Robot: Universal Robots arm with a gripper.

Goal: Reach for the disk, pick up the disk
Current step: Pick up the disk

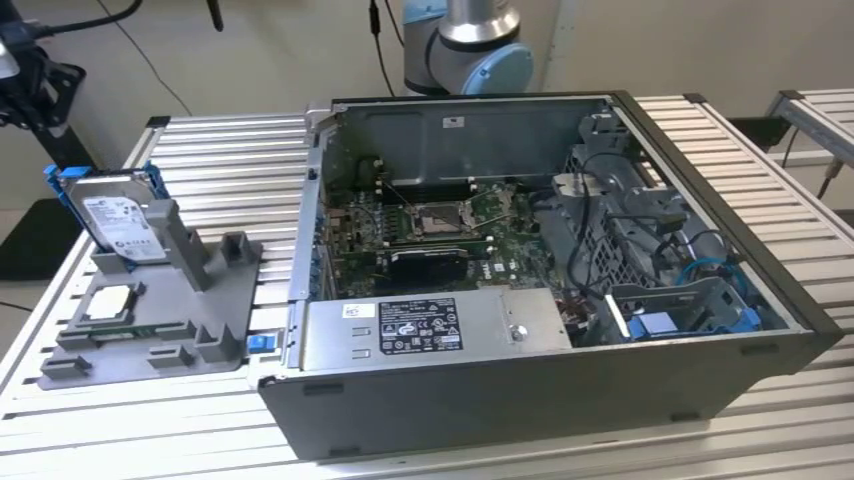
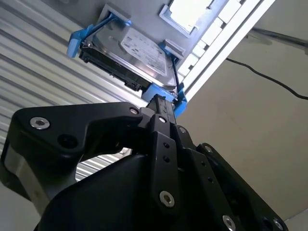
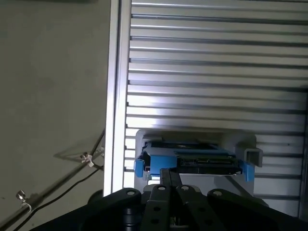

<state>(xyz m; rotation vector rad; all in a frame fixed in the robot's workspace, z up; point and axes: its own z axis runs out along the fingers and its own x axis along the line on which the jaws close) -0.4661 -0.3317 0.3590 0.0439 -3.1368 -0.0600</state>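
Exterior view. Disk (image 1: 123, 222) at the exterior view's left, at middle height of the frame, standing on edge in a grey holder (image 1: 200, 300), white label facing the camera, blue side frame (image 1: 54, 178) along both long edges. Small square silver chip (image 1: 107, 303) lying flat on the same holder, just below the disk in the frame. Open computer case (image 1: 534, 400) across the centre and right, close to the holder's right side; motherboard (image 1: 427, 230) exposed inside, labelled power supply (image 1: 427, 325) toward the lower centre, bare blue bracket (image 1: 667, 322) at the case's right end. Slatted metal table (image 1: 747, 150) under everything. Base of the robot arm (image 1: 467, 50) at the top centre, behind the case.

Both wrist views. Black gripper (image 2: 161, 107) (image 3: 169, 177) close to the disk (image 2: 139, 50) (image 3: 192, 161), nothing held. Fingers closed. In the second wrist view, tip of the gripper right by one corner of the blue side frame; contact not to be told. In the first wrist view, disk seen edge-on, connector edge toward the camera, seated in the grey holder (image 3: 144, 140) on the table's slats (image 3: 216, 72), gripper just before that edge.
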